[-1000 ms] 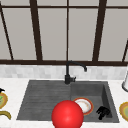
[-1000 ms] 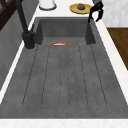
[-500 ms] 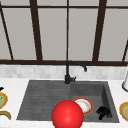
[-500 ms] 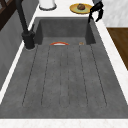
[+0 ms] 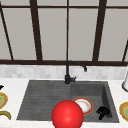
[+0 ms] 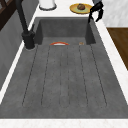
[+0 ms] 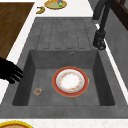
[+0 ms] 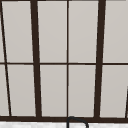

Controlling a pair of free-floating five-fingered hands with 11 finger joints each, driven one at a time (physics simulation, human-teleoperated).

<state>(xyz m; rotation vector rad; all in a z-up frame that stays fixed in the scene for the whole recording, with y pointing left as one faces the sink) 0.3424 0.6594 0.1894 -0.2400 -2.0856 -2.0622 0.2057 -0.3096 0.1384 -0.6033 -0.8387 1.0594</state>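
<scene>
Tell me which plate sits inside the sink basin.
The red-rimmed white plate lies flat on the basin floor; both yellow plates sit on the counter. The right hand hovers beside it.

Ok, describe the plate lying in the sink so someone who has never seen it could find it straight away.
Start at the dark grey sink and look down into its basin. The plate lies flat on the bottom. Its white middle and broad red-orange rim set it apart from the yellow-rimmed plates on the counter.

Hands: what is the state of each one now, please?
Left hand: cannot be told.
Right hand: fingers curled, holding nothing, over the sink basin.
</scene>
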